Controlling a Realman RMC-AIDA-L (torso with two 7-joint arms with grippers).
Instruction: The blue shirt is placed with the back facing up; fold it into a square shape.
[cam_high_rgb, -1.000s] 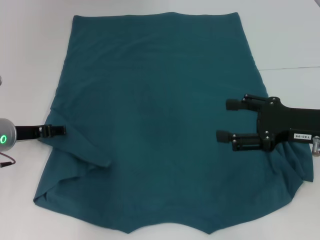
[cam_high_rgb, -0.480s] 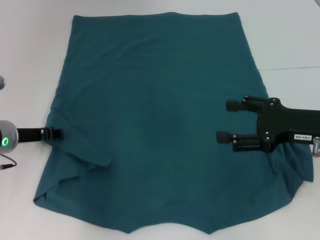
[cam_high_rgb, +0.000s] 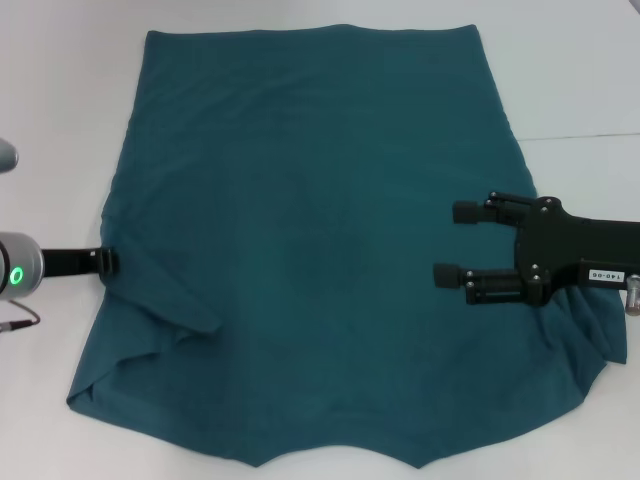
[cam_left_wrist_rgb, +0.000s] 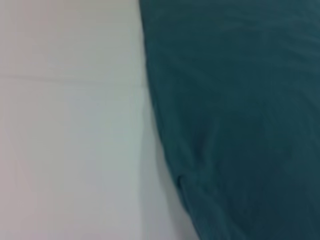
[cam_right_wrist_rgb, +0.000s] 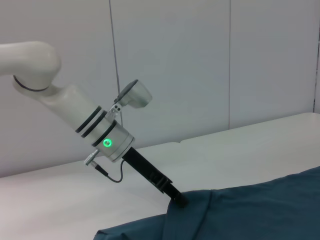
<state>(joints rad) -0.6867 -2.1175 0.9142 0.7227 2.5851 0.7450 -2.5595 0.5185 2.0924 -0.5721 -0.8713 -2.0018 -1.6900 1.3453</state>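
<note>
Blue shirt (cam_high_rgb: 320, 250) lies flat on the white table (cam_high_rgb: 60, 120), plain side up. Left gripper (cam_high_rgb: 108, 262) has pulled back toward the cloth's left edge since a second ago; it slopes down from a white arm, tip at the fabric, can't tell its opening. Right gripper (cam_high_rgb: 450, 241) hasn't budged, hovering level over the right side, fingers spread, holding nothing. Pale wall panels (cam_right_wrist_rgb: 200, 65) behind.
</note>
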